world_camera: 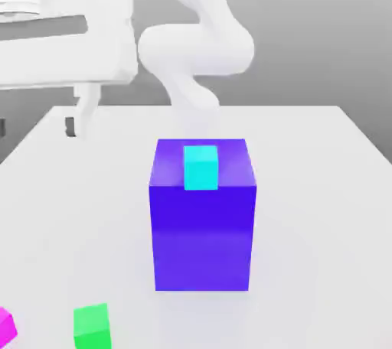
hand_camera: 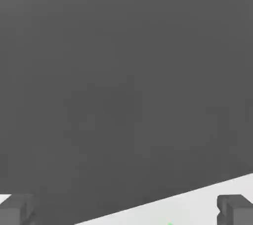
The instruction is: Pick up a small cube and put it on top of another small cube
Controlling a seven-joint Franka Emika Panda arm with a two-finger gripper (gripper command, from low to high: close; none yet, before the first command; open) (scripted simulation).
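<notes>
The small magenta cube [world_camera: 5,327] lies on the white table [world_camera: 321,187] at the front corner on the exterior view's left, partly cut off by the frame edge. A small green cube [world_camera: 92,327] sits just to its right. A small cyan cube [world_camera: 201,167] rests on top of a tall blue-violet block [world_camera: 202,225] in the middle of the table. My gripper [world_camera: 80,115] hangs high over the table's front part on the exterior view's left, well above the cubes. In the hand view my gripper [hand_camera: 126,210] stands open, its fingertips [hand_camera: 236,208] wide apart with nothing between them.
The white arm [world_camera: 195,57] rises behind the tall block at the table's far edge. The block is the one tall obstacle, standing between the arm's base and the front cubes. Bare table surface lies on both sides of it.
</notes>
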